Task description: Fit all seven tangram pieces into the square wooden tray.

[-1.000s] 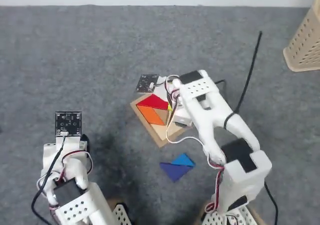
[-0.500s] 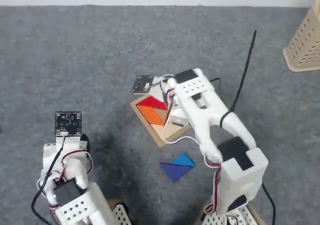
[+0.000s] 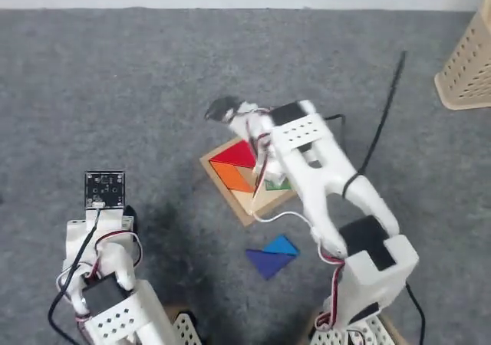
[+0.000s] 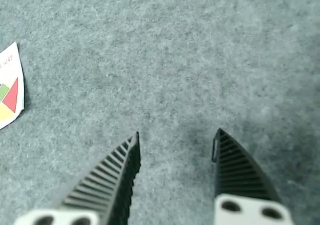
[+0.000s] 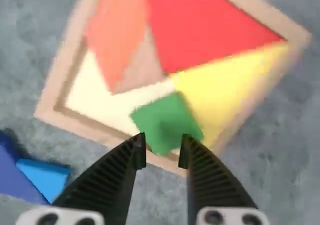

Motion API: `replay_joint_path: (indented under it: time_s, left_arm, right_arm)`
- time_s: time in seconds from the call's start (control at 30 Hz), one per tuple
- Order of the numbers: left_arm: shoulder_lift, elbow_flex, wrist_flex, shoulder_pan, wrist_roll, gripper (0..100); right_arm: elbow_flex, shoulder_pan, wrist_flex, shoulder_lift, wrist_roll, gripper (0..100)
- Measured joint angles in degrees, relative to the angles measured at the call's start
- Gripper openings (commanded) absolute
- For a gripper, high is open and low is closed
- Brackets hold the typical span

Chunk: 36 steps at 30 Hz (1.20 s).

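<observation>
The square wooden tray (image 3: 230,205) lies on the grey carpet at mid-table, under the right arm (image 3: 307,153). It holds a red triangle (image 3: 236,155), an orange piece (image 3: 234,176) and a green square (image 3: 278,184). In the right wrist view the tray (image 5: 90,130) also holds a yellow triangle (image 5: 225,90). The green square (image 5: 165,122) lies by its near rim. My right gripper (image 5: 161,141) hovers just above that square, slightly open and holding nothing. A light blue triangle (image 3: 282,245) and a dark blue triangle (image 3: 267,262) touch on the carpet in front of the tray. My left gripper (image 4: 177,137) is open over bare carpet.
A picture card (image 4: 10,85) lies on the carpet beside the left gripper. A woven basket (image 3: 468,61) stands at the far right edge. A black cable (image 3: 380,123) runs behind the right arm. The left arm (image 3: 103,276) sits folded at the near left.
The right arm's wrist lifted away from the tray, and the green square now shows lying in it. The left arm stayed still.
</observation>
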Motion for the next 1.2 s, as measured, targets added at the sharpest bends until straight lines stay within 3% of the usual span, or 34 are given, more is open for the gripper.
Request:
replay_joint_path:
  time_s: [0.07, 0.2, 0.33, 0.77, 0.97, 1.2]
  left_arm:
    - [0.00, 0.00, 0.00, -0.09, 0.00, 22]
    - [0.00, 0.00, 0.00, -0.09, 0.00, 22]
    - [0.00, 0.00, 0.00, 0.00, 0.00, 22]
    - [0.00, 0.00, 0.00, 0.00, 0.00, 22]
    - [0.00, 0.00, 0.00, 0.00, 0.00, 22]
    - [0.00, 0.00, 0.00, 0.00, 0.00, 22]
  right_arm:
    - [0.00, 2.20, 0.00, -0.97, -4.31, 0.0]
    - [0.00, 7.12, 0.00, -1.32, -12.04, 0.6]
    - [4.40, 9.85, -3.87, -1.58, -14.68, 0.6]
    - [12.48, -0.53, -11.25, -1.58, -15.38, 0.6]
    - [12.48, -0.62, -11.25, -2.37, -18.73, 0.6]
    - [13.54, -0.97, -7.12, -15.65, -19.60, 0.6]
